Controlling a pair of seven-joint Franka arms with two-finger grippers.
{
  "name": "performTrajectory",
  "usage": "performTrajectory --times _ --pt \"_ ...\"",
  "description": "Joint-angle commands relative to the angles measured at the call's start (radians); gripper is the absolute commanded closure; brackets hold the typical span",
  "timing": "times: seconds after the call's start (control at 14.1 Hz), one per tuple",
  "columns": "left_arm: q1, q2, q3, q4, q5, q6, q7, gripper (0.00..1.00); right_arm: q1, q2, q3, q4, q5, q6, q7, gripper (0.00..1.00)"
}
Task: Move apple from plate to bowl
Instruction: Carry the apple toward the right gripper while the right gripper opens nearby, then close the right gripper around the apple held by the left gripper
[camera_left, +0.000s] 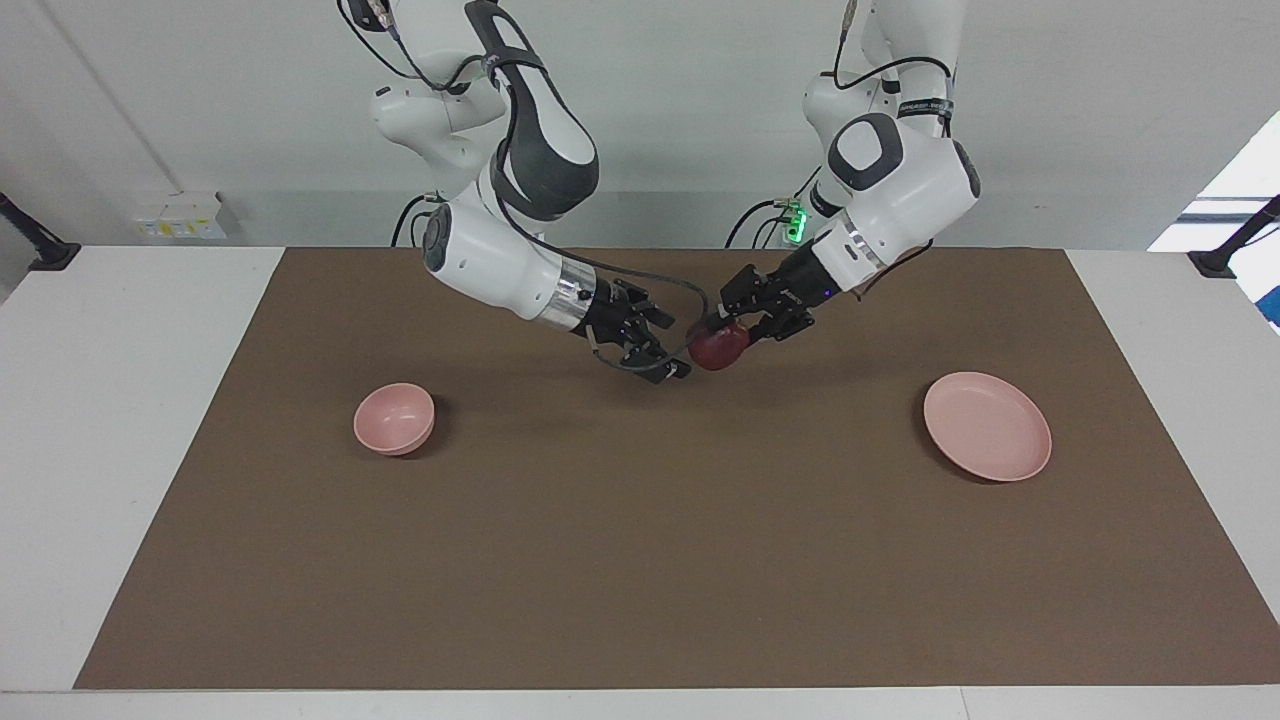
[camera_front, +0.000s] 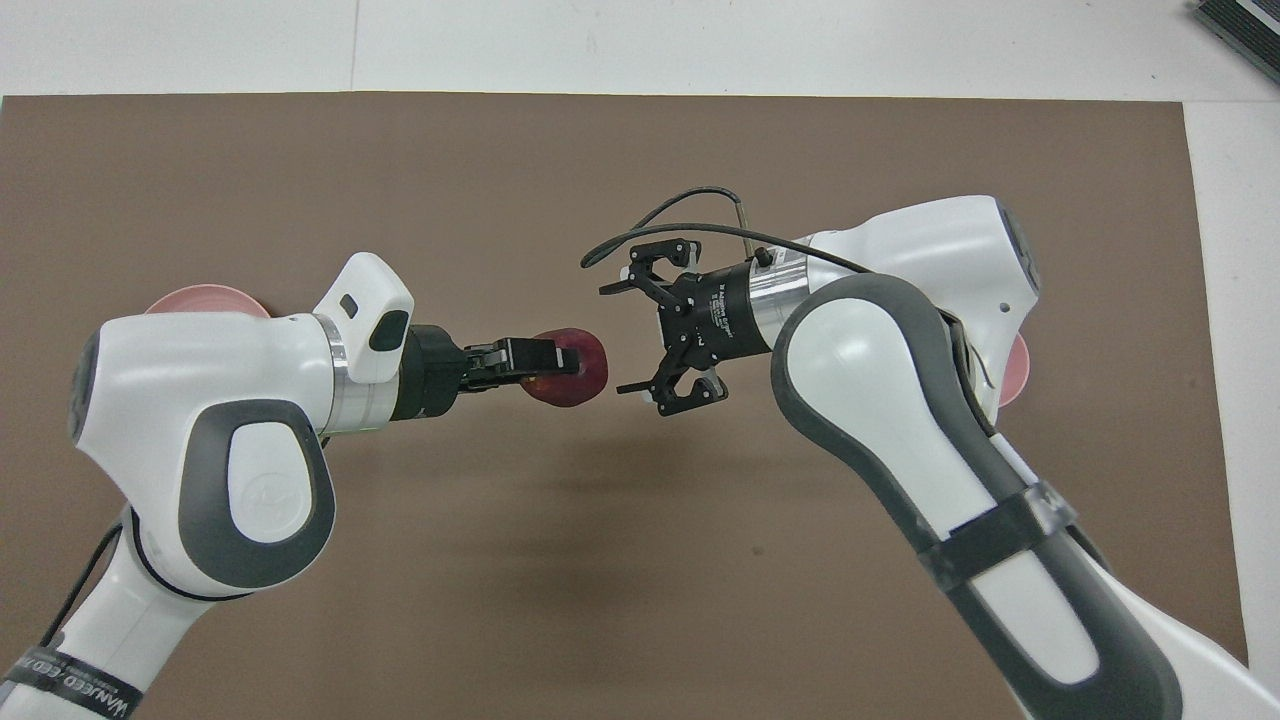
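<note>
Facing view: the apple (camera_left: 718, 346) held in the air over the middle of the brown mat (camera_left: 640, 560), between the two grippers.

The left gripper (camera_left: 728, 330) is clamped on the apple, its fingers pressing the fruit from above, so that the apple hangs at the fingertips and clear of the mat. The right gripper (camera_left: 672, 358) has its jaws spread wide and holds nothing; it points at the apple and stands just beside it, whether touching cannot be told. In the overhead view the apple (camera_front: 580, 368) sits at the tip of the left gripper (camera_front: 560, 358), and the right gripper (camera_front: 625, 338) shows one finger on either side of the gap facing the fruit. The plate (camera_left: 987, 425) lies bare toward the left arm's end of the table; the bowl (camera_left: 394, 418) stands toward the right arm's end.
</note>
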Motion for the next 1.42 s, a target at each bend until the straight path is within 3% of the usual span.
performTrajectory --times 0.0,0.36,0.64,1.21,1.28,1.35 --pt "-0.036 -0.004 0.007 0.004 -0.02 0.057 -0.031 1.0 0.007 -0.016 0.002 -0.032 0.041 0.01 0.017 0.0" --pt "-0.036 0.0 0.008 0.012 -0.019 0.057 -0.043 1.0 0.038 -0.055 0.002 -0.101 0.041 0.019 0.003 0.0" --pt "-0.036 0.0 0.007 0.015 -0.019 0.056 -0.048 1.0 0.071 -0.05 0.002 -0.103 0.048 0.087 -0.002 0.0" --pt "-0.036 0.0 0.008 0.015 -0.017 0.05 -0.065 1.0 0.093 -0.052 0.002 -0.109 0.053 0.109 -0.005 0.0" --pt "-0.036 0.0 0.008 0.013 -0.017 0.05 -0.065 1.0 0.093 -0.052 0.002 -0.111 0.053 0.109 -0.009 0.09" --pt "-0.036 0.0 0.008 0.013 -0.017 0.051 -0.067 1.0 0.093 -0.052 0.002 -0.111 0.053 0.115 -0.009 0.28"
